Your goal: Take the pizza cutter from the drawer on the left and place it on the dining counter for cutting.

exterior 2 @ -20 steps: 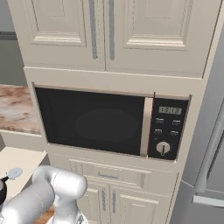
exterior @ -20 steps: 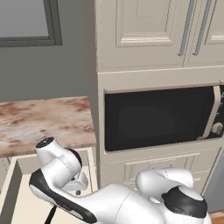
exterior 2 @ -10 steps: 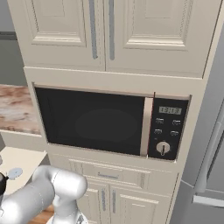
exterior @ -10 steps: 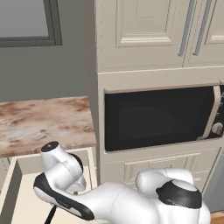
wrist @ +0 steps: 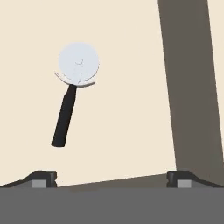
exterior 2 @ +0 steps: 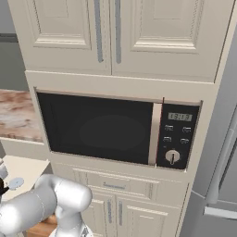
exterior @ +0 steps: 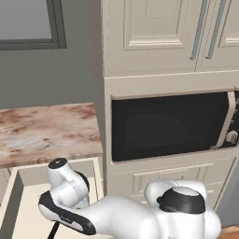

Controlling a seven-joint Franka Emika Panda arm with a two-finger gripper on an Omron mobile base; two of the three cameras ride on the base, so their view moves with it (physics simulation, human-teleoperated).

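Black-handled pizza cutter (wrist: 72,94) with pale silver wheel lies flat on cream drawer floor (wrist: 131,109).
Gripper (wrist: 111,178) apart above. Likely light, rigid; grip mid-handle, wheel looks slippery.

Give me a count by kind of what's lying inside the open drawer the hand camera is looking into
Pizza cutter: 1, lying flat on the drawer floor, black handle and pale wheel.
Total: 1 thing in the part of the drawer that shows.
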